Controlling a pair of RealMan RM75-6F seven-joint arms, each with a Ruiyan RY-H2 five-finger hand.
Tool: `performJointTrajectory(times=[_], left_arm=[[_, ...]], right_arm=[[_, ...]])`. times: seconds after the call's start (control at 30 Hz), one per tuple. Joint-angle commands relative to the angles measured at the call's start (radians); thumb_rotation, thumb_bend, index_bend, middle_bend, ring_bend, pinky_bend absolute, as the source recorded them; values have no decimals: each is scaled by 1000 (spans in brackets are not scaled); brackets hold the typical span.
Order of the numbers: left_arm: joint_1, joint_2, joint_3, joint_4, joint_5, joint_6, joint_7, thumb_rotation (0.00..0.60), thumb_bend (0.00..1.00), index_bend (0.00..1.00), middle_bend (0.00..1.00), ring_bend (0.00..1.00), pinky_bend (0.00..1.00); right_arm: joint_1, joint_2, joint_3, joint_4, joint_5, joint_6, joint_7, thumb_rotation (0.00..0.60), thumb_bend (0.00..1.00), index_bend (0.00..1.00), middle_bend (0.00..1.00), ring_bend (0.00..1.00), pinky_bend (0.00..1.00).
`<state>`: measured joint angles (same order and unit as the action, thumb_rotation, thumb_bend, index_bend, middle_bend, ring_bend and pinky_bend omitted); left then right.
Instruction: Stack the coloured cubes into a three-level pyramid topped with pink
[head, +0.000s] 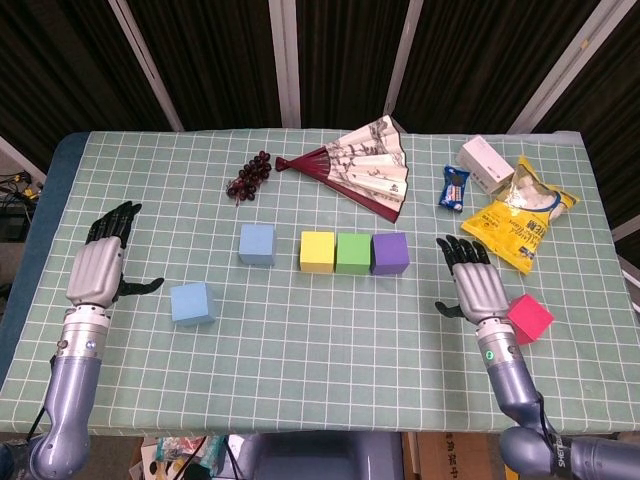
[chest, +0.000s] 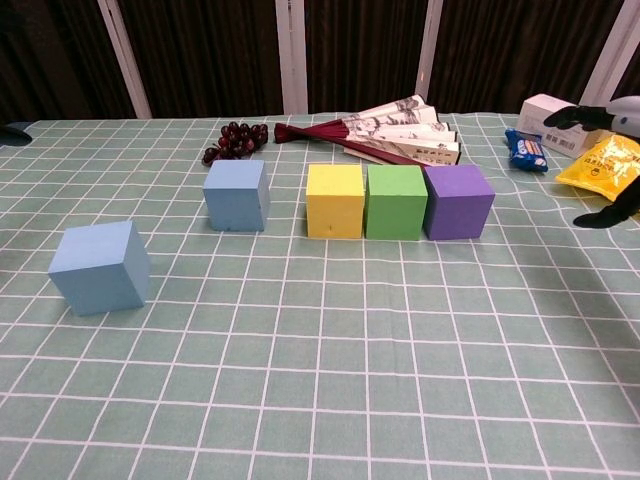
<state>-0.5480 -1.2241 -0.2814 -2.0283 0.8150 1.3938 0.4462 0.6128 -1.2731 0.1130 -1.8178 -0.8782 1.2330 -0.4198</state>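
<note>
— Where do the cubes sit?
— Yellow foam cube (head: 317, 251), green foam cube (head: 353, 252) and purple foam cube (head: 390, 253) touch in a row; two light blue foam cubes (head: 257, 243) (head: 192, 303) lie apart, leftward; the pink foam cube (head: 529, 318) sits just beside the right hand (head: 479, 289).
— And the hands?
— Both empty, fingers spread; the left hand (head: 97, 268) hovers near the table's left edge.

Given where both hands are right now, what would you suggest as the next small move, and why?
Probably the left hand should reach for the nearer blue cube: yellow, green and purple cubes already form a row, and both hands are empty.
</note>
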Motion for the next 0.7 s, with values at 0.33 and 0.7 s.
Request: performJointTrajectory(times=[0.33, 0.7], left_arm=[[-2, -10, -9, -8, 18, 25, 10, 600, 110, 0, 1, 0, 0], [7, 10, -26, -26, 27, 34, -10, 600, 110, 0, 1, 0, 0]], right_arm=[[-4, 37, 14, 62, 0, -129, 80, 600, 235, 0, 70, 0, 0], [111, -24, 76, 150, 192, -253, -17, 600, 236, 0, 104, 0, 0]])
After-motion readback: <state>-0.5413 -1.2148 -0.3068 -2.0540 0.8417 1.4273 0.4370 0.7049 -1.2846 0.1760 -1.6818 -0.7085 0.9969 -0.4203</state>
